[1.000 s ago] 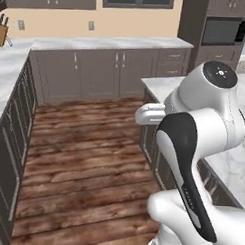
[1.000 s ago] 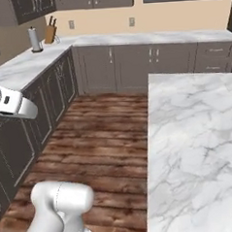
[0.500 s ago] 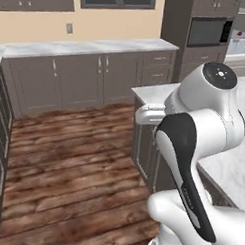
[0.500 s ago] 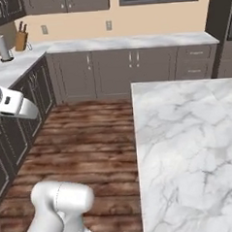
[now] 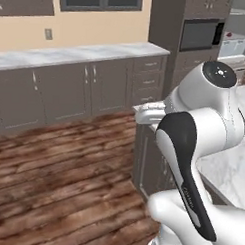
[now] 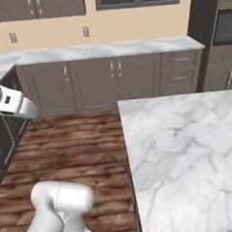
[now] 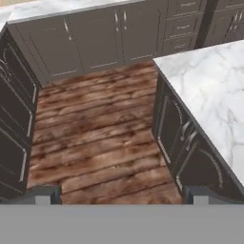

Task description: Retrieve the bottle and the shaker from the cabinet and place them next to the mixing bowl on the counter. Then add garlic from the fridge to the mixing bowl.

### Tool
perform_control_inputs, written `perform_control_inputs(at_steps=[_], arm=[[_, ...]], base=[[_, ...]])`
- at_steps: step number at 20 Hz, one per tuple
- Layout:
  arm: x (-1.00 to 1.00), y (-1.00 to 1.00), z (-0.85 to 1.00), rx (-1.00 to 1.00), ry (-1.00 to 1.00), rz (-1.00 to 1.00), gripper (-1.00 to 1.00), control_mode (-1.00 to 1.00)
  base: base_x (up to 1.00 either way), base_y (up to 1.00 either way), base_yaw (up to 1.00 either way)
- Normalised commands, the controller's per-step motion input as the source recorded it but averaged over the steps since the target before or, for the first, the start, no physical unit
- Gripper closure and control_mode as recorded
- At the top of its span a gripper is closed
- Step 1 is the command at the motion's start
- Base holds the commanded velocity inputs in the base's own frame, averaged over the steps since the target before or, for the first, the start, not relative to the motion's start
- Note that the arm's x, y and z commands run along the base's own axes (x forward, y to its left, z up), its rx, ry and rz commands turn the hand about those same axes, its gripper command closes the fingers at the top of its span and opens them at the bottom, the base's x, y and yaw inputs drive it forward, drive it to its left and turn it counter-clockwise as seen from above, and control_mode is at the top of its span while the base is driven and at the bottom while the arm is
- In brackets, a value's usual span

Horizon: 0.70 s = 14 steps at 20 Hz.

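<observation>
My gripper (image 7: pixel 121 195) is open, its two dark fingertips (image 7: pixel 43 194) set wide apart with nothing between them. It hangs over the wooden floor beside the corner of the white marble counter (image 7: pixel 214 90), which is an island with dark cupboard doors below. The same island counter (image 6: pixel 188 152) fills the right of the right base view. A second marble counter (image 5: pixel 72 55) runs along the back wall. The bottle, shaker, cabinet, mixing bowl and garlic are out of view. A pale grey compartment (image 5: pixel 236 46) shows right of the microwave; I cannot tell whether it is the fridge.
A black-panelled microwave (image 5: pixel 200 34) sits in a tall dark unit at the back right. Door-fronted cupboards (image 6: pixel 111 82) line the back wall, and more dark cupboards (image 7: pixel 14 109) line the left. Brown wooden floor (image 7: pixel 95 128) lies open between them.
The whole picture has slid left, so the camera has swung to the right with the base. The microwave unit has come further into view. The gripper has stayed open.
</observation>
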Motion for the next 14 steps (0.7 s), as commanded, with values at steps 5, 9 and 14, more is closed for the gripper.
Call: perform_control_inputs(at_steps=[5, 9, 14], arm=[[0.0, 0.0, 0.0, 0.0, 0.0, 0.0, -1.0, 1.0], [0.0, 0.0, 0.0, 0.0, 0.0, 0.0, -1.0, 1.0], [0.0, 0.0, 0.0, 0.0, 0.0, 0.0, -1.0, 1.0]], base=[[1.0, 0.63, -0.25], [1.0, 0.73, -0.22], [1.0, 0.79, -0.23]])
